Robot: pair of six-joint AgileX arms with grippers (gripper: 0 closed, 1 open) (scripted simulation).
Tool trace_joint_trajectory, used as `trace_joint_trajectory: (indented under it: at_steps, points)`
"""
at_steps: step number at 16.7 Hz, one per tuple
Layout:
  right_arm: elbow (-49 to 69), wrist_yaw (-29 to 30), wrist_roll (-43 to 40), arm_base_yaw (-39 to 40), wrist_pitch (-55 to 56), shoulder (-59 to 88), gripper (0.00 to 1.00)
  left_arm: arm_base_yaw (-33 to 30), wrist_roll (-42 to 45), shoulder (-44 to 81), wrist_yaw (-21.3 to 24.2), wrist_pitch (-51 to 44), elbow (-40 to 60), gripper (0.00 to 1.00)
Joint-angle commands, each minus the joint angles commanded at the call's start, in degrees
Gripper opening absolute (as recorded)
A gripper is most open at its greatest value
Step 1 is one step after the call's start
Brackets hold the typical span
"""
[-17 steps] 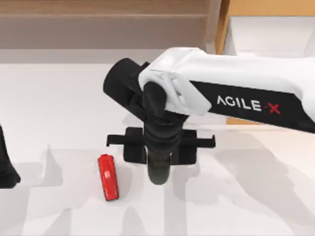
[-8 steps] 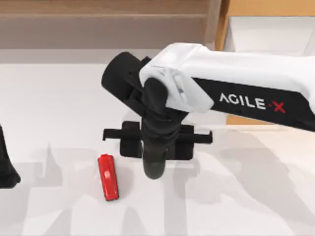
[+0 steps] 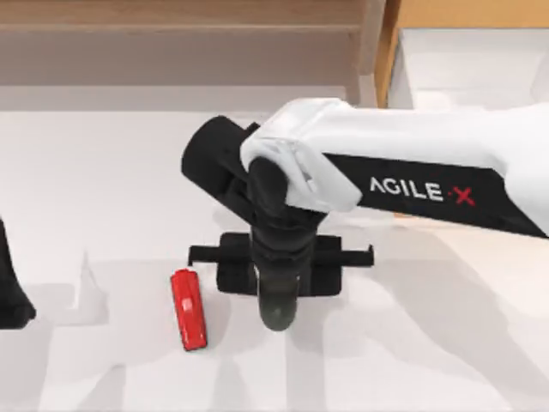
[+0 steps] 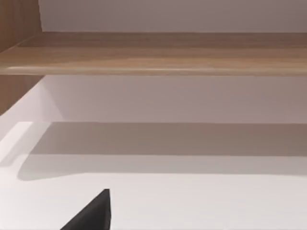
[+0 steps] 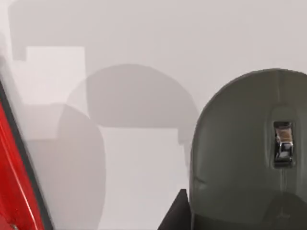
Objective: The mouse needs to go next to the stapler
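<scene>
A dark grey mouse point(image 3: 276, 314) hangs under my right gripper point(image 3: 277, 287), which is shut on it just right of the red stapler point(image 3: 189, 310). The stapler lies flat on the white table point(image 3: 103, 189) with a small gap between it and the mouse. In the right wrist view the mouse point(image 5: 249, 158) shows its scroll wheel and casts a shadow on the table, and the stapler point(image 5: 17, 182) runs along the picture's edge. One dark fingertip point(image 5: 176, 213) presses the mouse's side. My left arm point(image 3: 12, 287) stays parked at the table's left edge.
A wooden ledge point(image 3: 171, 26) runs along the back of the table. A wood-walled white box point(image 3: 467, 60) stands at the back right. Open white tabletop lies left of the stapler and at the front right.
My right gripper, carrying the mouse, drifted slightly left and back, then came right and toward the front edge. The stapler has not moved.
</scene>
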Motion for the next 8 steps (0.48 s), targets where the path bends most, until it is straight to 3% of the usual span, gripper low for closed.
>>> trace_joint_trajectory:
  at_steps: [5, 8]
  points:
    - [-0.39, -0.02, 0.0, 0.0, -0.04, 0.4, 0.0, 0.0, 0.0, 0.0, 0.0, 0.0, 0.0, 1.0]
    - [-0.39, -0.02, 0.0, 0.0, -0.04, 0.4, 0.23, 0.0, 0.0, 0.0, 0.0, 0.0, 0.0, 1.0]
